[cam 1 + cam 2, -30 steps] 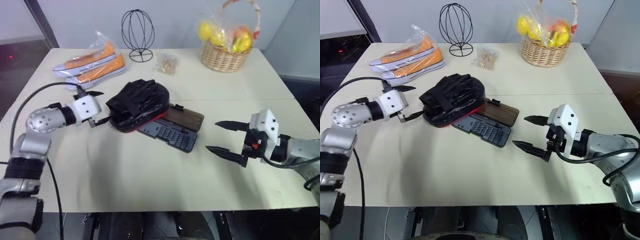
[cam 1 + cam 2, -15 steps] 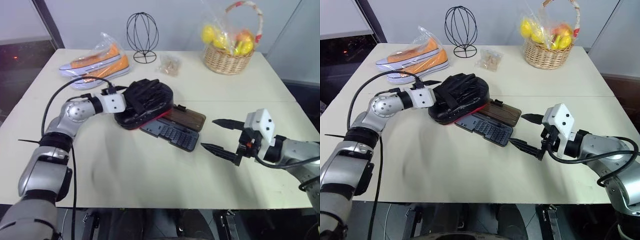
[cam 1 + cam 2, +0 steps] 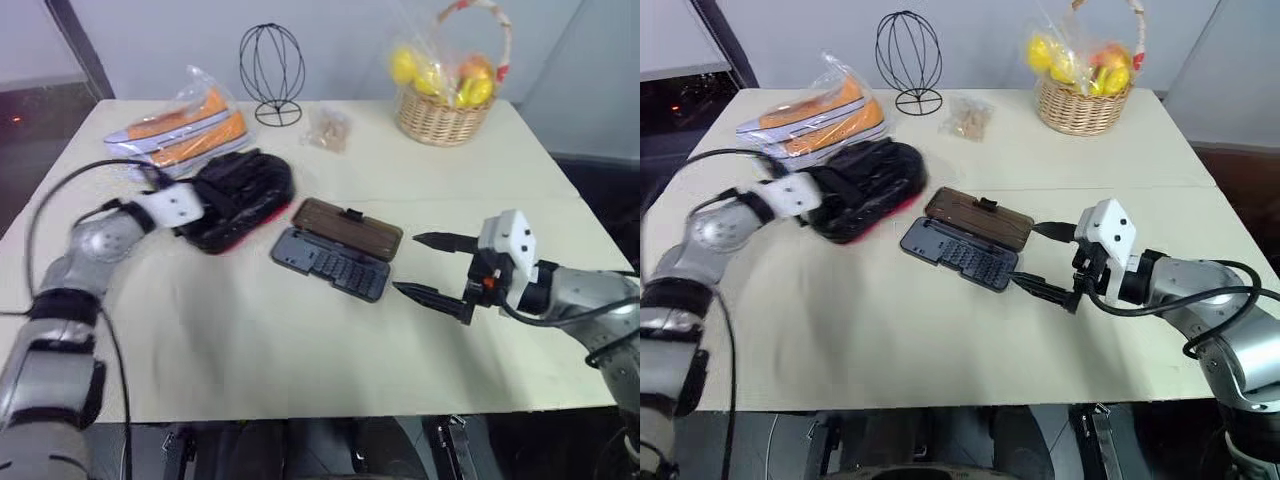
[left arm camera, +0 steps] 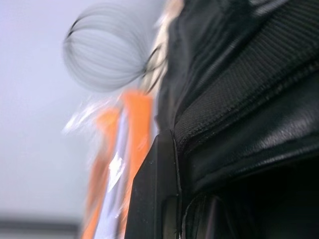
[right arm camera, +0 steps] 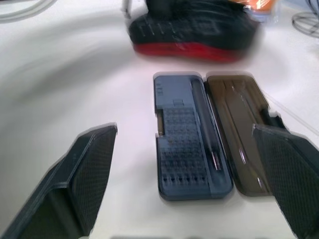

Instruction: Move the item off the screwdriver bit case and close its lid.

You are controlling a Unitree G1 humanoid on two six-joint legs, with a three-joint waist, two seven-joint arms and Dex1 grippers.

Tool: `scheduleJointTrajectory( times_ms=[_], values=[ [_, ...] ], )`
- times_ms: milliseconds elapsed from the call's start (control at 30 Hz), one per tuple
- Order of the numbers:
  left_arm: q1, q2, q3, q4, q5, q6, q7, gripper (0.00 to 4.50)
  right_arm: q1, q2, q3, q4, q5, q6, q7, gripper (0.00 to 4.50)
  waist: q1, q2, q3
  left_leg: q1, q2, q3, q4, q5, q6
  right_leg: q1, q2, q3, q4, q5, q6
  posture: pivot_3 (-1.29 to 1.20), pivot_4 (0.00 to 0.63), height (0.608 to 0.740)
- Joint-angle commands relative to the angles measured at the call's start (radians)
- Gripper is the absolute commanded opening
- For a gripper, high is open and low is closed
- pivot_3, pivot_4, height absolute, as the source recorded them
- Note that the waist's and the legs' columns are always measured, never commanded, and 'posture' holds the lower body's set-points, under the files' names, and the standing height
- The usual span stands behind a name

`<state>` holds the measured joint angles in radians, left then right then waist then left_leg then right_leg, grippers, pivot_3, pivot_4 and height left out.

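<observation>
The item, a black padded mitt [image 3: 240, 195] with a red rim, lies on the table left of the screwdriver bit case [image 3: 335, 262] and apart from it. My left gripper [image 3: 205, 205] is shut on the mitt's left edge; in the left wrist view one black finger [image 4: 154, 189] presses against the padding [image 4: 239, 99]. The grey tray with its rows of bits is uncovered. Its smoky-brown lid [image 3: 345, 227] lies open flat behind it, latch tab [image 3: 352, 213] on the far edge. My right gripper [image 3: 406, 263] stands open just right of the case, fingers [image 5: 84, 179] pointing at it.
Orange shoes in a plastic bag [image 3: 175, 125] lie behind the mitt at the back left. A black wire stand [image 3: 272, 70], a small packet [image 3: 328, 127] and a wicker fruit basket [image 3: 445, 95] stand along the table's far side.
My left gripper has shut on the mitt and dragged it left, off the case, which now lies fully uncovered. The right gripper has kept its place, still open.
</observation>
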<state>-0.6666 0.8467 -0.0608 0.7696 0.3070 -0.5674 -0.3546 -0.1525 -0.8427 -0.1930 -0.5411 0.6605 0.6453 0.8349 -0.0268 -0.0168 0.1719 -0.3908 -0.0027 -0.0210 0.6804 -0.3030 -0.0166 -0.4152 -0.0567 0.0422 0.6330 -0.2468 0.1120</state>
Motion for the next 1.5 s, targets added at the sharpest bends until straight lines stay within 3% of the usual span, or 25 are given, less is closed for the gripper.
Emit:
scheduleJointTrajectory(
  times_ms=[33,167,267,367,500,600,800,833,1067,1300,1433,1500],
  values=[
    [0.215,0.132,0.205,-0.195,-0.105,0.096,0.009,0.09,-0.037,0.011,0.027,0.028,-0.016,-0.043,0.029,4.50,-0.005,0.000,0.000,0.000,0.000,0.000,0.000,0.000,0.000,-0.001,0.000,0.000,0.000,0.000,0.000,0.00,0.150,0.740],
    [0.546,0.213,0.430,-0.367,-0.140,0.156,0.002,0.09,-0.065,0.020,0.060,0.078,-0.037,-0.070,0.058,4.50,-0.011,0.000,0.000,0.000,0.000,0.001,-0.001,0.000,0.000,-0.001,-0.006,0.000,0.000,0.000,0.000,0.00,0.150,0.740],
    [0.734,0.217,0.573,-0.429,-0.145,0.188,0.007,0.09,-0.077,0.025,0.075,0.107,-0.050,-0.087,0.076,4.50,-0.001,-0.001,0.000,0.000,-0.001,0.000,-0.001,0.000,0.000,0.000,-0.008,0.000,0.000,0.000,0.000,0.00,0.150,0.740],
    [0.825,0.207,0.642,-0.411,-0.139,0.206,0.028,0.09,-0.085,0.029,0.085,0.125,-0.056,-0.096,0.093,4.50,0.017,-0.001,0.000,0.000,-0.001,0.000,-0.001,0.000,-0.001,0.000,-0.009,-0.001,-0.001,0.000,-0.002,0.00,0.150,0.740],
    [0.818,0.177,0.631,-0.392,-0.161,0.231,0.031,0.09,-0.099,0.028,0.097,0.144,-0.069,-0.105,0.113,4.50,0.026,0.000,0.000,0.000,-0.001,-0.002,-0.001,0.000,-0.001,0.001,-0.010,-0.001,-0.001,-0.001,-0.005,0.00,0.150,0.740],
    [0.807,0.158,0.625,-0.427,-0.202,0.237,-0.004,1.06,-0.107,0.025,0.090,0.153,-0.069,-0.101,0.120,4.50,0.025,-0.001,-0.001,0.000,-0.001,-0.002,-0.001,0.000,-0.001,0.001,-0.011,-0.001,-0.003,-0.001,-0.006,0.00,0.150,0.740],
    [0.851,0.138,0.658,-0.477,-0.230,0.311,-0.034,4.22,-0.080,0.010,0.061,0.146,-0.064,-0.095,0.125,4.50,0.011,-0.001,-0.001,-0.001,-0.001,-0.001,-0.004,0.000,-0.001,-0.001,-0.011,0.000,-0.003,-0.001,-0.006,0.00,0.150,0.740],
    [0.880,0.133,0.680,-0.500,-0.253,0.333,-0.060,4.45,-0.074,0.008,0.056,0.146,-0.064,-0.094,0.125,4.50,0.008,-0.001,-0.001,-0.001,-0.001,-0.001,-0.004,0.000,-0.001,-0.001,-0.011,0.000,-0.003,-0.001,-0.006,0.00,0.150,0.740],
    [1.173,0.081,0.916,-0.728,-0.522,0.506,-0.391,4.45,-0.076,0.004,0.061,0.190,-0.079,-0.109,0.141,4.50,0.004,-0.001,-0.001,0.000,-0.001,0.007,-0.014,0.000,-0.002,-0.010,-0.015,0.002,-0.003,-0.002,-0.008,0.00,0.150,0.740],
    [1.351,0.086,1.148,-1.035,-0.949,1.018,-0.684,4.45,-0.137,0.004,0.086,0.280,-0.122,-0.146,0.182,4.50,0.016,-0.003,-0.002,0.000,-0.001,0.009,-0.013,0.000,-0.002,-0.009,-0.015,0.000,-0.003,-0.003,-0.011,0.00,0.150,0.740],
    [1.250,0.178,1.163,-1.217,-1.269,1.289,-0.664,4.45,-0.210,0.000,0.116,0.328,-0.141,-0.146,0.212,4.50,0.017,-0.002,-0.002,0.001,-0.001,0.010,-0.012,0.001,-0.002,-0.006,-0.017,-0.002,-0.003,-0.003,-0.011,0.00,0.150,0.740],
    [1.090,0.254,1.020,-1.284,-1.399,1.335,-0.592,4.45,-0.303,0.015,0.185,0.404,-0.197,-0.123,0.208,4.50,0.014,-0.002,-0.002,0.001,-0.001,0.010,-0.012,0.001,-0.002,-0.006,-0.016,-0.003,-0.002,-0.003,-0.011,0.00,0.150,0.740]
  ],
)
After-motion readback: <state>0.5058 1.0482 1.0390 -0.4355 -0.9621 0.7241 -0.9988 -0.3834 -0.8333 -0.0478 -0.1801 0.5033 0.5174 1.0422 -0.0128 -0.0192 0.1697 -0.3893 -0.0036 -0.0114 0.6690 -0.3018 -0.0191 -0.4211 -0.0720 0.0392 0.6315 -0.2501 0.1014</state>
